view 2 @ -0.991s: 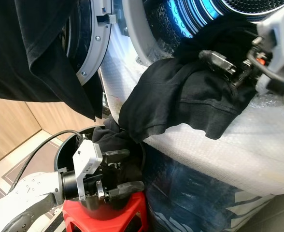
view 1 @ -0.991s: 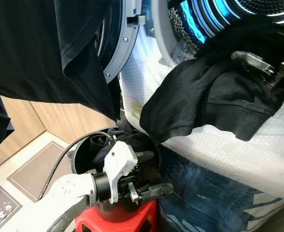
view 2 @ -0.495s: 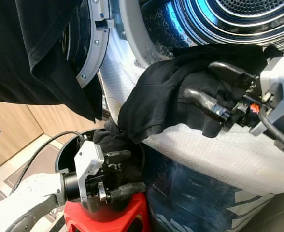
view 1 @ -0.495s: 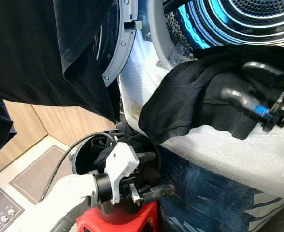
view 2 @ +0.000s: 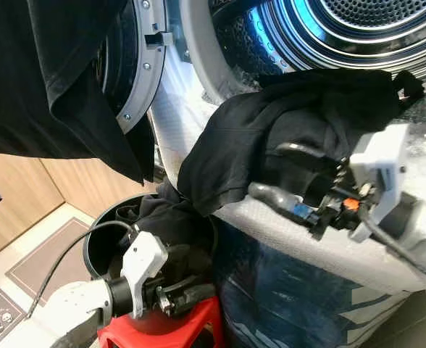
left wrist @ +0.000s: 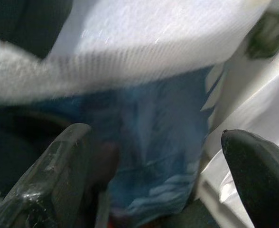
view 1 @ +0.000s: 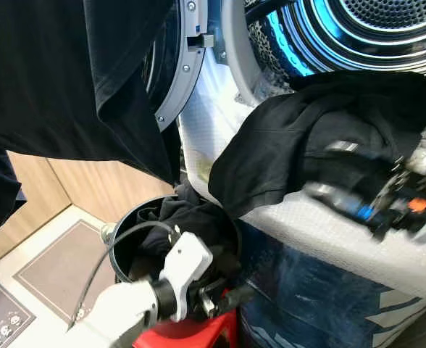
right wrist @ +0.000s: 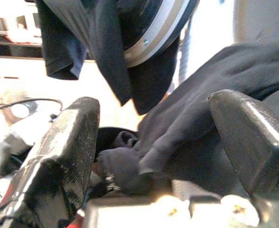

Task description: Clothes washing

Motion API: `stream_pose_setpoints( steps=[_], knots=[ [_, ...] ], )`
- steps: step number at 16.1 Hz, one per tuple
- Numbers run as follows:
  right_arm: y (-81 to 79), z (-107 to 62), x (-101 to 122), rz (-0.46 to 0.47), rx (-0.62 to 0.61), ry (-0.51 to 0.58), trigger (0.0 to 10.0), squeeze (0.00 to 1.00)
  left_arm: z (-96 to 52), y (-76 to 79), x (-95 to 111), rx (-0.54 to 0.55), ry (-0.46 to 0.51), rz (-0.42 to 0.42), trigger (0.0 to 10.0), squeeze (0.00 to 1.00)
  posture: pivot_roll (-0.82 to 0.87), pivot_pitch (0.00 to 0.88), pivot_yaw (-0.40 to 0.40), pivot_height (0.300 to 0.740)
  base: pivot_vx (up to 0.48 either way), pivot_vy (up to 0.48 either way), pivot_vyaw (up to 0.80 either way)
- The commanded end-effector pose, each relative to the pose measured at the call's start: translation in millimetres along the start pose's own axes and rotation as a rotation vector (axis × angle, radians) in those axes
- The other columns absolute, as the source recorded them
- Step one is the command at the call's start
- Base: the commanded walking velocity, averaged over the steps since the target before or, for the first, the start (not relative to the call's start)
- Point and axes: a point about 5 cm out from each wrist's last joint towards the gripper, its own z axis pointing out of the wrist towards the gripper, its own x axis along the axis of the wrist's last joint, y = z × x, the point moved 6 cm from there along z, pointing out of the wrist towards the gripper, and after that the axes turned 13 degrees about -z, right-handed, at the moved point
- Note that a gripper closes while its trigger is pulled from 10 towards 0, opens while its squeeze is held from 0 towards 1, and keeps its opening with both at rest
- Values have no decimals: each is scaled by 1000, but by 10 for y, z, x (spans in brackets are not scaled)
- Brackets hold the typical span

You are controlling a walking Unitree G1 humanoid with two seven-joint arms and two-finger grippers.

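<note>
The washing machine drum (view 2: 343, 29) gapes on the far right. A black garment (view 2: 285, 138) drapes over its lip. My right gripper (view 2: 282, 174) hovers spread beside it; my left gripper (view 2: 191, 293), also spread, sits near the black bucket (view 2: 101, 232).

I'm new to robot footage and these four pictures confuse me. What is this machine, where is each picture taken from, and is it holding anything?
It is a humanoid robot doing laundry. Two pictures come from its head, looking down; the other two from cameras on its wrists, looking along its black fingers. The right gripper is open beside a black garment draped out of the washing machine drum over bubble wrap. The left gripper is open, low by a black bucket of dark clothes on a red stool. Neither holds anything. Another dark garment hangs over the open door.
</note>
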Motion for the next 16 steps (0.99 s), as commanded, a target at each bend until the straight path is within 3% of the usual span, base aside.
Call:
stream_pose_setpoints(
  steps=[1, 5, 9, 12, 16],
  knots=[
    [-161, 70, -27, 17, 58, -3, 10000, 0, 16, -42, -95, 30, -23, 18, 10000, 0, -21, 83, -1, 740, 0, 0, 0],
    [-406, 171, -306, 105, 125, -84, 10000, 0, 42, -55, -161, 42, -30, 9, 10000, 0, -22, 87, -1, 740, 0, 0, 0],
    [-396, 259, -547, 190, 62, -150, 10000, 0, 80, -160, -210, 100, -37, 25, 10000, 0, -19, 89, -2, 740, 0, 0, 0],
    [-411, 288, -594, 194, 53, -163, 10000, 0, 89, -182, -213, 110, -32, 20, 10000, 0, -21, 89, -2, 740, 0, 0, 0],
    [-286, 371, -837, 268, -70, -231, 10000, 0, 116, -196, -195, 124, -19, 19, 10000, 0, -21, 92, -5, 740, 0, 0, 0]
  ],
)
